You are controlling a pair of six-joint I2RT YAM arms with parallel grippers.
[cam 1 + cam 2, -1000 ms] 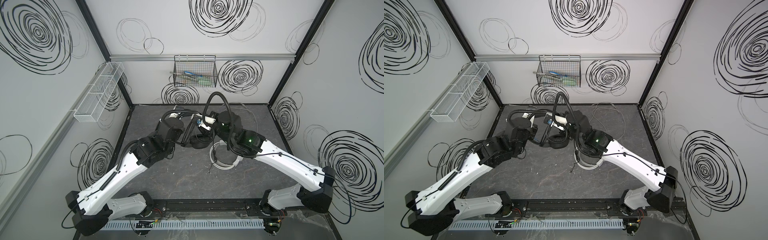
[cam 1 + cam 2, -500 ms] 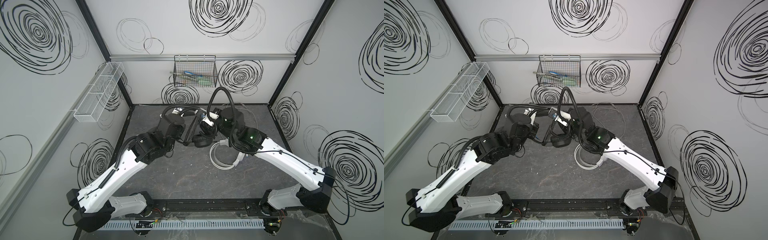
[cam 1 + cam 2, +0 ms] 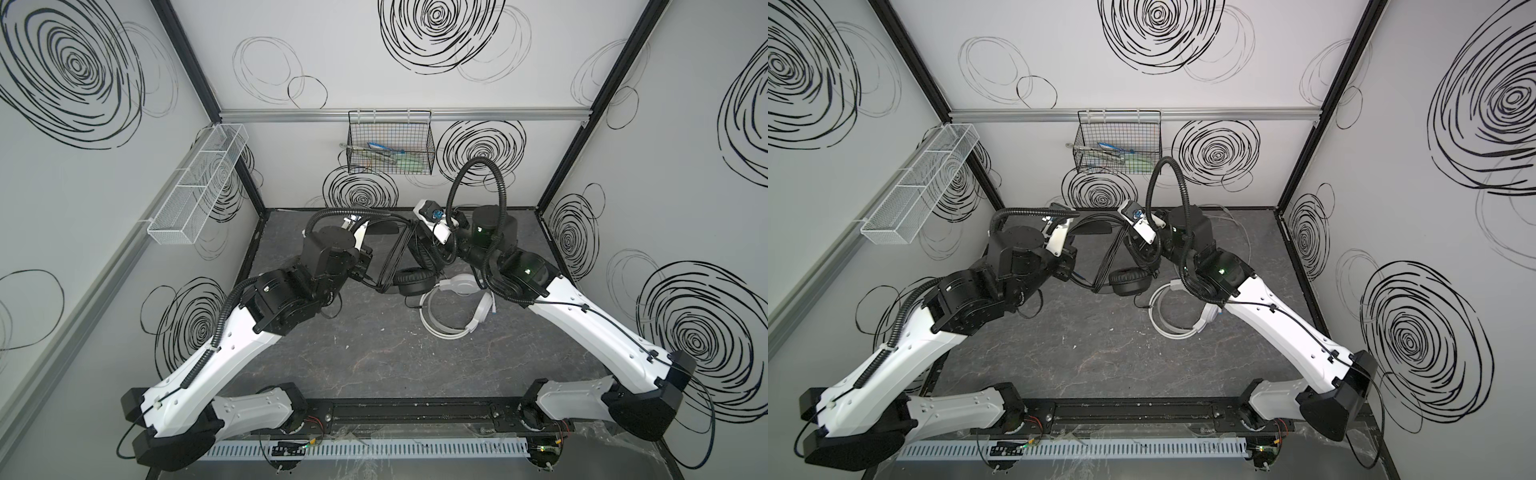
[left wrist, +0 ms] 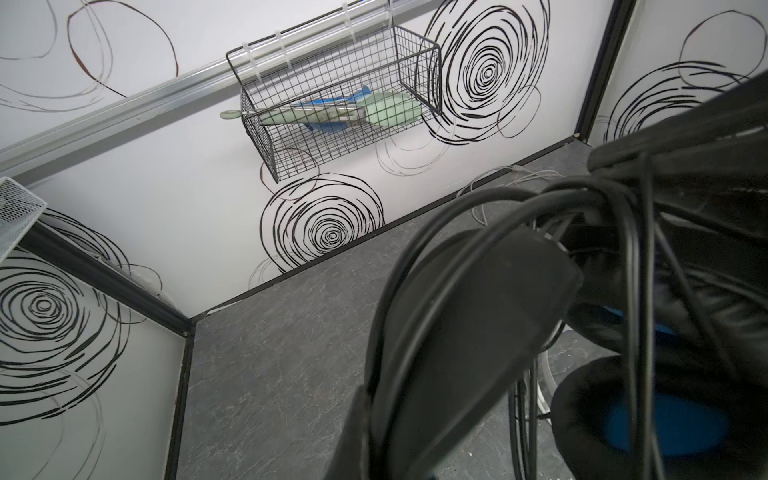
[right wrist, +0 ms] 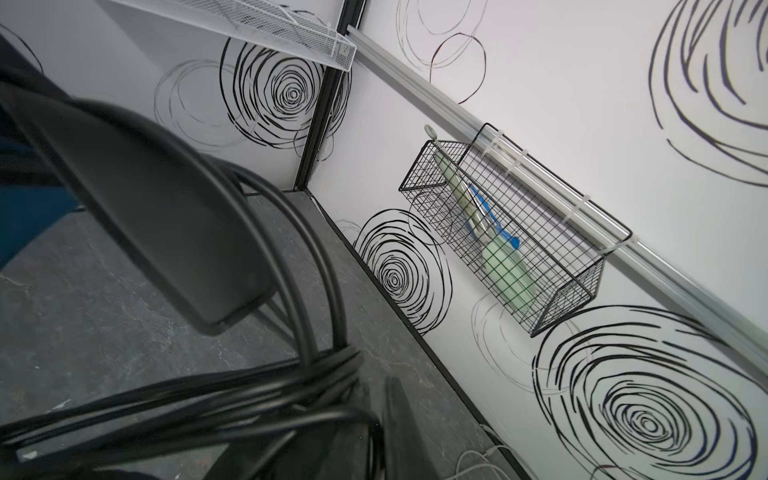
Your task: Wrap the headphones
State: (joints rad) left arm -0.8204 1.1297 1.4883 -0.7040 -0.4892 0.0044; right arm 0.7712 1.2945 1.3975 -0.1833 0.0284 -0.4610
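Observation:
The black headphones point(image 3: 413, 282) hang above the table between my two grippers, with the black cable wound in several loops round the headband point(image 3: 1108, 257). My left gripper point(image 3: 369, 277) is shut on that headband point(image 4: 478, 332), and a blue-lined ear cup point(image 4: 665, 419) hangs just beyond it. My right gripper point(image 5: 380, 424) meets the headset from the other side; its fingers are just opening on a strand of the black cable point(image 5: 291, 390). In both top views this gripper point(image 3: 1138, 249) is mostly hidden behind its camera. The white headphones point(image 3: 457, 286) lie on the table under the right arm.
A black wire basket point(image 3: 390, 149) with green and blue tools hangs on the back wall. A white mesh tray point(image 3: 199, 183) is fixed to the left wall. A thin pale cable point(image 3: 1237, 232) trails along the table's back right edge.
Both grippers have lifted the black headphones a little, and the right arm has drawn off the white headphones, which now show more fully.

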